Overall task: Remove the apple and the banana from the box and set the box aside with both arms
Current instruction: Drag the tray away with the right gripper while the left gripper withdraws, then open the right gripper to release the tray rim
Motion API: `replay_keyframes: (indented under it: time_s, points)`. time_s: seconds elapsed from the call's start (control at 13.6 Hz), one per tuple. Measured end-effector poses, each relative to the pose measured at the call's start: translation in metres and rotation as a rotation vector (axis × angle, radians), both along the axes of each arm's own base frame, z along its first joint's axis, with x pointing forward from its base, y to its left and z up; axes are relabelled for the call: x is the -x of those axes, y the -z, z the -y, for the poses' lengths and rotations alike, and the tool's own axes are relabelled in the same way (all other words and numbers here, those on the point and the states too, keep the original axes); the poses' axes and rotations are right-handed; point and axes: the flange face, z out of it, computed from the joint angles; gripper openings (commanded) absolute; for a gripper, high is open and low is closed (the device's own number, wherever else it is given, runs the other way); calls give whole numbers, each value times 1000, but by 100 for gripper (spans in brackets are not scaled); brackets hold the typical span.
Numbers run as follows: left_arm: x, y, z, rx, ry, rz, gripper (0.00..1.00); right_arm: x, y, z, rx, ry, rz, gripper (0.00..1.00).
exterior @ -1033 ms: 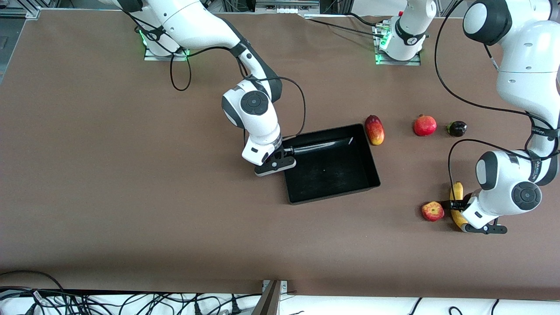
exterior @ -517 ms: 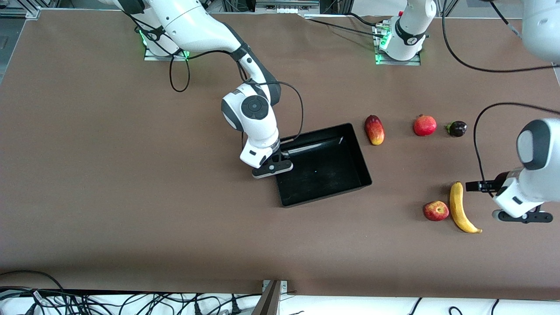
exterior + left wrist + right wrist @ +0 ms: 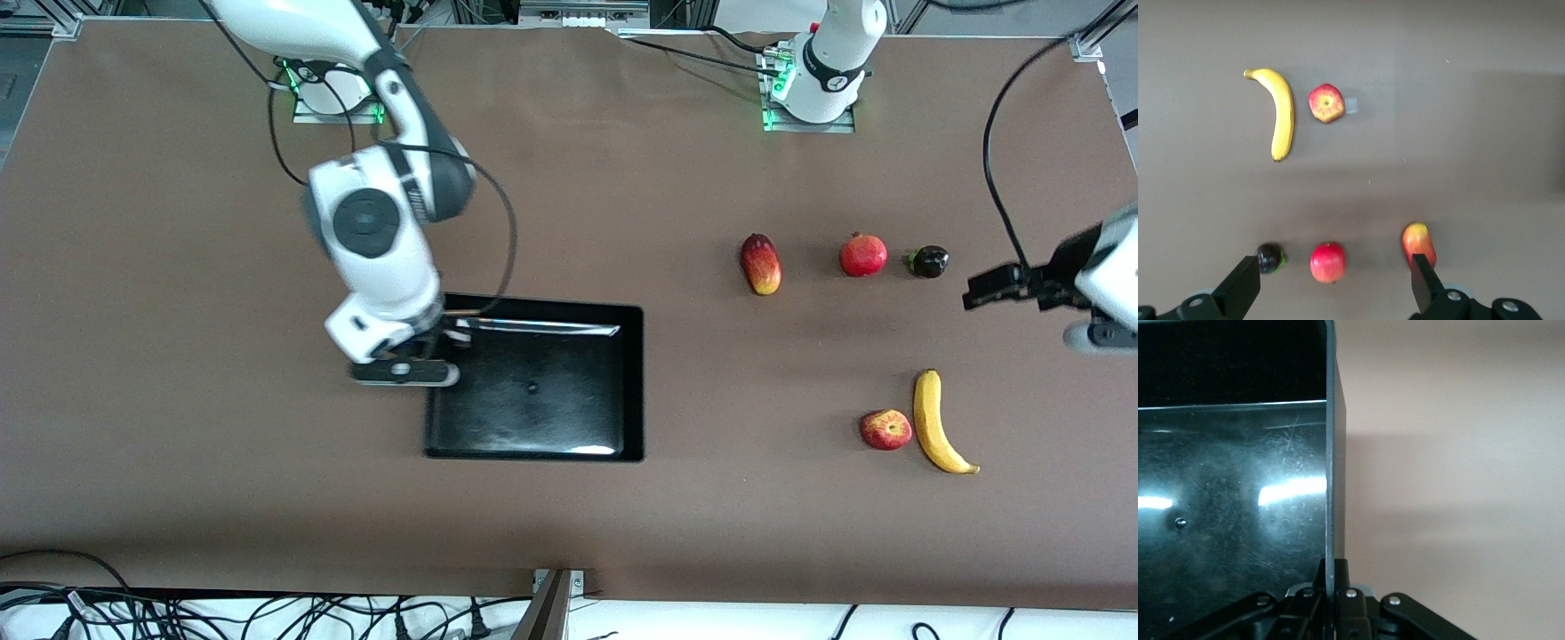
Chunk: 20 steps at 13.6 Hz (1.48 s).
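Right tool point(image 3: 433, 342) clamped on the end wall of the black box point(image 3: 542, 427), which is held up in the air over mid-counter point(image 3: 178, 444) toward the front edge. Left tool point(image 3: 1009, 286), fingers apart and empty, hangs near the left-arm edge over bare counter. Apple point(image 3: 885, 429) and banana point(image 3: 936, 422) lie just beside each other, toward the front corner at that end.

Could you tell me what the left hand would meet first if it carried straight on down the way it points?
Probably bare table. The left hand is open and looks down at it; the pomegranate lies nearest that line, though depth is unclear.
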Motion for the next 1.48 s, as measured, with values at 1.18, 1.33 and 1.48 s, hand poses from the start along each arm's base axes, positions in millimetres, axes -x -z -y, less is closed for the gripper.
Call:
replay_keyframes:
  time_s: [1.18,1.33,1.48]
  points:
    - [86,-49,-3,-40,67,53,100,91,103,321,-43,-75,-147,0]
    - [85,-50,-3,-40,66,57,100,103,122,322,-32,-69,-119,0]
    - [85,-49,-3,-40,66,58,100,108,127,323,-34,-63,-112,3]
